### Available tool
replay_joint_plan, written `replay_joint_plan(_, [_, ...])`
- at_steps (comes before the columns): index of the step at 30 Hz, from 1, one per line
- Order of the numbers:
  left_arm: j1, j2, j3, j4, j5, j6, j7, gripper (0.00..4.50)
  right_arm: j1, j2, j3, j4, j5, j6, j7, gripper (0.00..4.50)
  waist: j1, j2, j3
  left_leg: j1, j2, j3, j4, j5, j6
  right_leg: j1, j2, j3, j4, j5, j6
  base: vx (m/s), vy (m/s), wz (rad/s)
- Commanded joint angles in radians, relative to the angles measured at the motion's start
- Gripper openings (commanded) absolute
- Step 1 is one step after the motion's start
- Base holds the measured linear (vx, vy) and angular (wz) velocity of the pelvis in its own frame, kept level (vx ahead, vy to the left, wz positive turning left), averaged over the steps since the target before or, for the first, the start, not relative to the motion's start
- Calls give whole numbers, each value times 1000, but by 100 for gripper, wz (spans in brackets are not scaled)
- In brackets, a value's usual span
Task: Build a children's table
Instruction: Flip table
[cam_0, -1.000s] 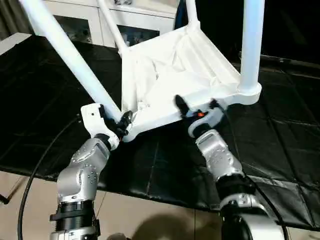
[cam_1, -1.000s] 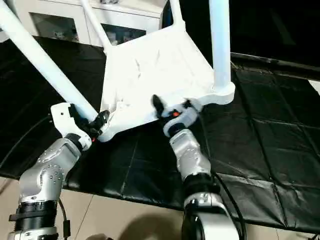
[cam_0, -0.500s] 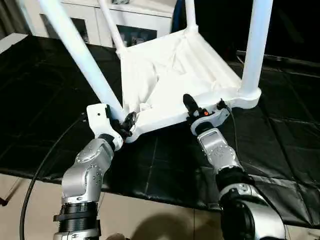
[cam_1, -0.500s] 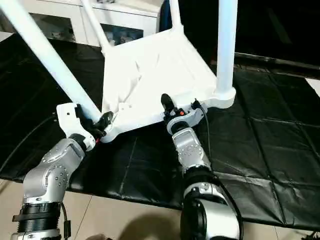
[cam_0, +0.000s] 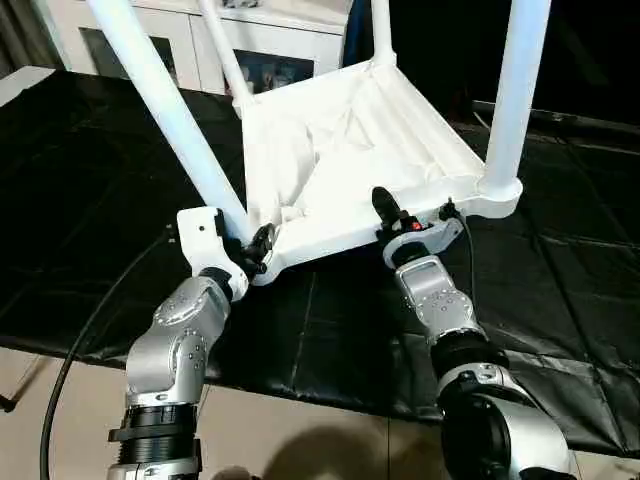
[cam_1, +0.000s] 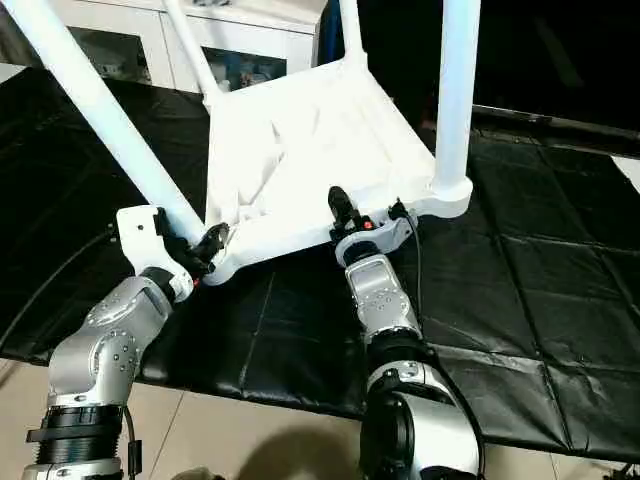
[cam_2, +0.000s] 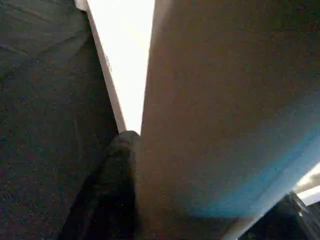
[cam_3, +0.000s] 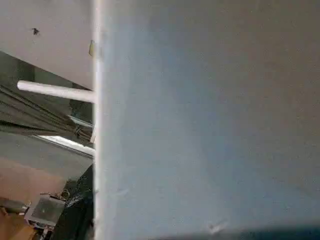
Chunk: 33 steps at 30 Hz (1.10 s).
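Children's table (cam_0: 340, 150): all-white plastic, upside down on a black quilted mat (cam_0: 560, 260); ribbed underside faces up; near edge raised off the mat, top tilted toward the far side; four tapered round legs seated in the corner sockets and pointing up and outward.

Near-left leg (cam_0: 165, 110): rises from the near-left corner socket, leaning to the left and out of the top of the picture.

Near-right leg (cam_0: 512, 90): stands almost upright in the near-right corner socket (cam_0: 497, 195).

Far legs (cam_0: 222, 50): two thinner-looking shafts at the far corners, in front of the cabinet.

Left gripper (cam_0: 250, 250): at the near-left corner of the table; black fingers (cam_0: 262, 238) lie against the base of the near-left leg where it meets the socket; jaws clamped on that leg; in the left wrist view one dark finger (cam_2: 112, 190) presses along the leg's white surface.

Right gripper (cam_0: 395, 215): at the near edge of the table top, between the middle and the near-right socket; one black finger (cam_0: 383, 205) stands above the edge on the ribbed underside, the white gripper body below it; whether the jaws actually pinch the edge cannot be told.

White cabinet (cam_0: 290, 45): glass doors, beyond the mat on the far side.

Black cable (cam_0: 90, 330): loops from the left forearm down toward the floor on the near left.
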Motion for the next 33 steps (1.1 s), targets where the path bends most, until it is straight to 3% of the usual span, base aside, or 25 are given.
replay_joint_plan(1, [-10,-11,-18,-19,-68,18,-71,294,-64,54,-11,-4,-7,-25,-7,206,2,13,-70,11,54,-16,-64,-101,24,51,-99,66,-67,-3,-178,0,0,0])
replay_joint_plan(3, [8,22,-39,-42,-77,30,-126,303,-64,50,-7,-3,-7,-33,-7,206,5,15,-72,13,53,-15,-63,-93,21,49,-99,66,-63,8,-187,0,0,0])
replay_joint_plan(5, [34,57,-57,-65,-81,37,-175,340,-66,43,-5,-5,-12,-45,-10,205,3,15,-73,13,54,-15,-63,-81,28,48,-96,65,-59,38,-190,0,0,0])
replay_joint_plan(9, [125,163,-60,-144,-116,73,-297,358,-65,19,-1,-21,-37,-76,-22,205,2,20,-73,12,52,-13,-61,-62,35,47,-95,64,-54,62,-202,0,0,0])
replay_joint_plan(13, [196,252,-56,-217,-147,92,-390,382,-54,-3,4,-56,-60,-100,-38,205,2,23,-68,17,55,-13,-67,-111,18,44,-95,64,-61,-9,-197,0,0,0])
replay_joint_plan(15, [212,276,-59,-238,-152,90,-414,418,-51,-12,7,-65,-71,-111,-44,205,1,25,-65,21,55,-11,-70,-136,5,39,-91,65,-64,-44,-186,0,0,0])
replay_joint_plan(17, [227,319,-58,-302,-173,93,-460,424,-32,-44,21,-113,-115,-144,-79,205,6,20,-63,21,55,-12,-73,-151,-12,39,-94,67,-65,-76,-176,0,0,0])
replay_joint_plan(20, [224,348,-67,-352,-190,96,-493,422,-8,-70,41,-169,-161,-164,-113,205,10,20,-61,24,55,-9,-74,-151,-20,34,-91,68,-66,-85,-158,0,0,0])
replay_joint_plan(23, [216,388,-92,-395,-212,130,-533,422,29,-93,78,-241,-234,-181,-155,205,13,15,-62,18,49,-8,-73,-127,-27,39,-89,69,-63,-71,-136,0,0,0])
replay_joint_plan(25, [206,409,-104,-420,-220,152,-545,422,56,-105,94,-311,-269,-175,-184,205,15,17,-64,23,50,-9,-73,-113,-30,35,-85,69,-58,-45,-117,0,0,0])
replay_joint_plan(28, [185,432,-117,-452,-232,173,-558,422,110,-127,130,-427,-343,-143,-249,205,15,22,-64,22,46,-9,-72,-110,-40,37,-83,69,-60,-32,-108,0,0,0])
replay_joint_plan(29, [176,432,-120,-455,-233,173,-557,422,128,-130,138,-464,-368,-131,-276,205,16,17,-65,20,45,-10,-72,-105,-44,40,-82,71,-58,-18,-97,0,0,0])
replay_joint_plan(33, [153,435,-132,-456,-221,168,-551,422,178,-140,170,-579,-428,-80,-337,205,16,17,-63,21,42,-9,-74,-129,-58,40,-80,72,-65,-63,-69,0,0,0])
